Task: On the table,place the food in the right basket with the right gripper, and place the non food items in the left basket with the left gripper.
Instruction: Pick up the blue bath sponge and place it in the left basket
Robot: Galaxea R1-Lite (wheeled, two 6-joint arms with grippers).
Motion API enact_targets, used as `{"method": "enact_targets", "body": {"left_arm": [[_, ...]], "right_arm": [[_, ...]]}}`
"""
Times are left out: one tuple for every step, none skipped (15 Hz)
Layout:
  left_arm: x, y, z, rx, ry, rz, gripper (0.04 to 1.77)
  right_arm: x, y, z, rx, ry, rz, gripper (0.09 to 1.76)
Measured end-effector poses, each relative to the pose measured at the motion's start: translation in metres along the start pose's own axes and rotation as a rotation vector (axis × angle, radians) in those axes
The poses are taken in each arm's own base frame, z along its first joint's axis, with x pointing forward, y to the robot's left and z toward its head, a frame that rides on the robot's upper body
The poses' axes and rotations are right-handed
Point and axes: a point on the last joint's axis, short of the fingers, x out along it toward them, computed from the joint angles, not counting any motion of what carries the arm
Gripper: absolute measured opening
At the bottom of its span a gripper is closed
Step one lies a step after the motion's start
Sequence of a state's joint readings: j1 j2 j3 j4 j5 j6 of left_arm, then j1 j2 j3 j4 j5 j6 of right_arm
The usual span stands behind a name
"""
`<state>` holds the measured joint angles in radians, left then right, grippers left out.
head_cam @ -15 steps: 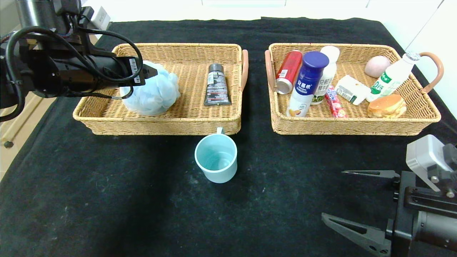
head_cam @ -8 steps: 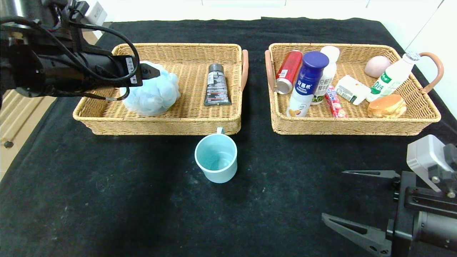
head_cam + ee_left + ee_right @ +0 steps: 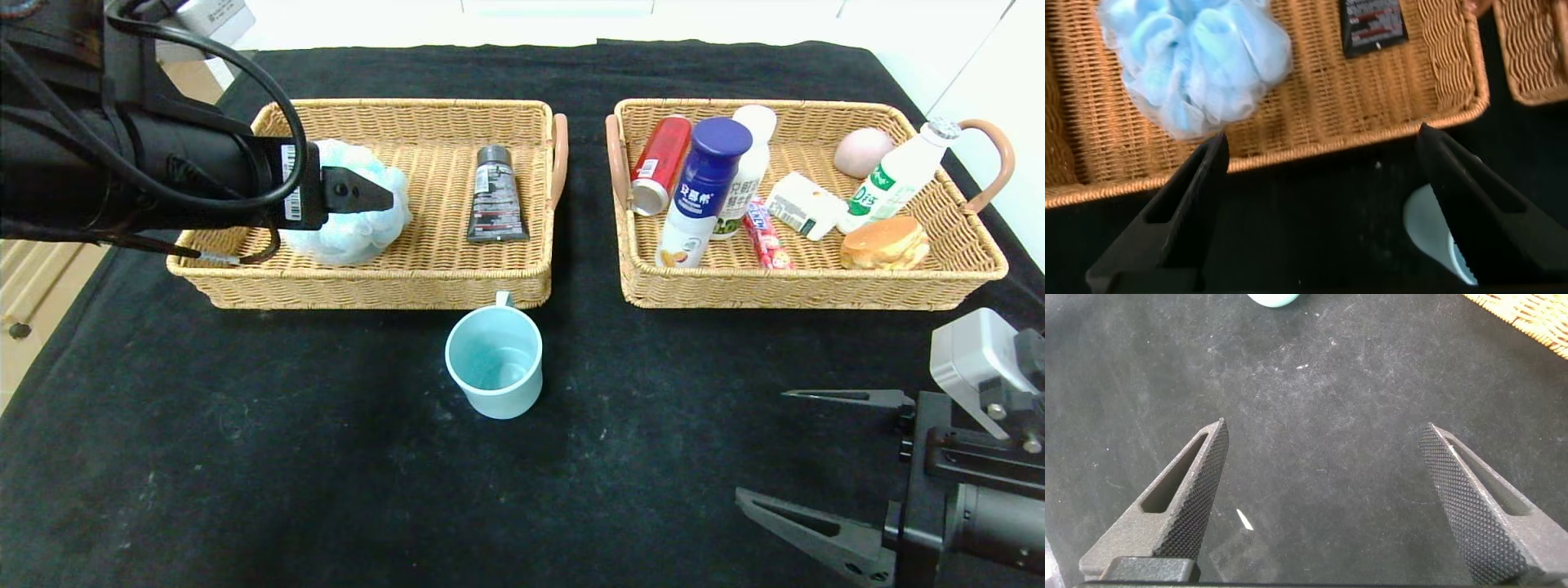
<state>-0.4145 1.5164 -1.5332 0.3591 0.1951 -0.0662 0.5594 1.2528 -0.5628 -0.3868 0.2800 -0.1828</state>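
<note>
— Wicker, two trays of it, side by side on the black-clothed counter (image 3: 245, 457). Step in hand?

— By the look of it, the turn from pouf to mug. Pale-blue bath pouf (image 3: 371, 224) lying free in the left basket (image 3: 367, 286), dark tube (image 3: 495, 194) flat beside it. Left gripper (image 3: 1319, 216) poised above that basket's near rim, fingers spread wide, holding nothing.

— And the mug?

— Teal mug (image 3: 495, 361) upright on the cloth, just in front of the left basket's near wall, apart from it, handle turned toward the wicker. Last piece outside a tray, so likely next.

— What does that call for?

— Probably a swing toward the counter's middle, a drop over the rim, a pinch on one wall or across the cup, then a short lift over the wicker.

— Right side?

— Right gripper (image 3: 824, 465) parked low at the near right corner, fingers wide apart, empty. Right basket (image 3: 808, 290) full: blue-capped bottle (image 3: 700, 192), white-capped bottle (image 3: 744, 175), red candy stick (image 3: 765, 235).

— Count?

— Two baskets, two grippers. One pouf, one tube, one mug. Eight items in the right basket, three of them bottles.
</note>
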Motion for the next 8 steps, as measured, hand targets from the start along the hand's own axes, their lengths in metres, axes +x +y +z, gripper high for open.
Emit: {"method": "enact_targets", "body": {"left_arm": [[-0.003,-0.006,-0.003,0.020,0.027,-0.008,1.67],[-0.006,-0.012,-0.008,0.042,0.067,-0.021,1.68],[-0.008,-0.017,-0.012,0.060,0.102,-0.037,1.68],[-0.011,-0.022,-0.016,0.077,0.139,-0.052,1.69],[-0.013,-0.026,-0.021,0.094,0.183,-0.067,1.69],[-0.014,-0.029,-0.025,0.107,0.214,-0.079,1.69],[-0.016,-0.032,-0.027,0.117,0.235,-0.092,1.69],[-0.017,-0.034,-0.029,0.123,0.250,-0.102,1.70]], "right_arm": [[0.000,0.000,0.000,0.000,0.000,0.000,1.71],[0.000,0.000,0.000,0.000,0.000,0.000,1.71],[0.000,0.000,0.000,0.000,0.000,0.000,1.71],[0.000,0.000,0.000,0.001,0.001,0.000,1.71],[0.000,0.000,0.000,0.000,0.001,0.001,1.71],[0.000,0.000,0.000,0.000,0.001,0.001,1.71],[0.000,0.000,0.000,0.000,0.000,0.000,1.71],[0.000,0.000,0.000,0.000,0.001,0.000,1.71]]}}
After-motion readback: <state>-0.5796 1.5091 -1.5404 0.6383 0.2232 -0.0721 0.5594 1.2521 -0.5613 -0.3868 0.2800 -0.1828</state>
